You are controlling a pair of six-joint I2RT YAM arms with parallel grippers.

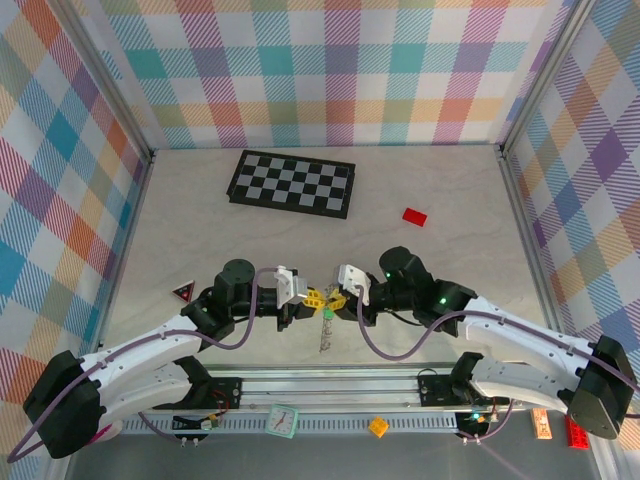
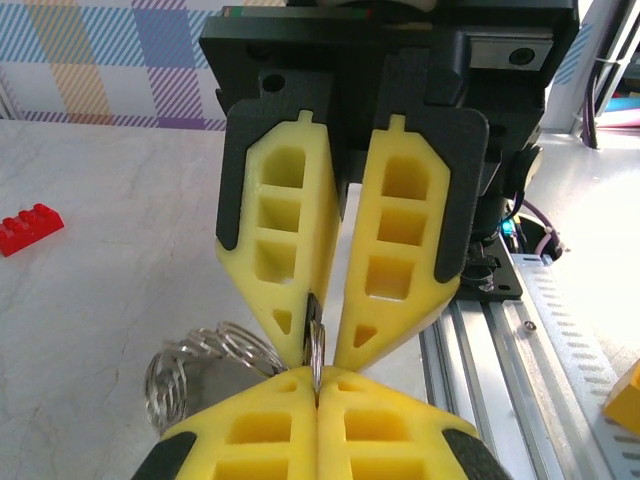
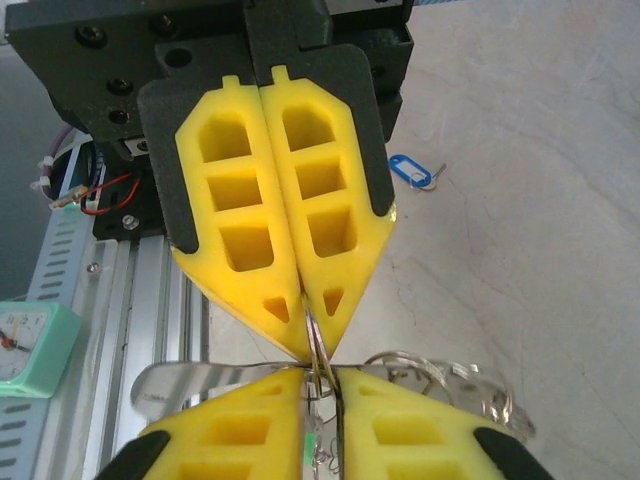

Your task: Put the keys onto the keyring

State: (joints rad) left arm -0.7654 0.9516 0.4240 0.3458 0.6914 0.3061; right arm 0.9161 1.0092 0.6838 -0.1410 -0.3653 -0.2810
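Two grippers meet over the table's (image 1: 200, 230) near side: left gripper (image 2: 318, 390) clamped on the one keyring (image 2: 316, 342) — right gripper (image 3: 322, 385) narrow around it, grip unclear. One blue key (image 3: 409, 170) lies apart; farther, one chequered board (image 1: 291, 183).

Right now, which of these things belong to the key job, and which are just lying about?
Job: keyring, blue key, green key.
Lying about: chequered board, red brick, red-and-black triangle, mint clock, yellow brick.

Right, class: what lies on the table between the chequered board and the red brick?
Nothing: that stretch of table between chequered board and red brick is bare, top view.
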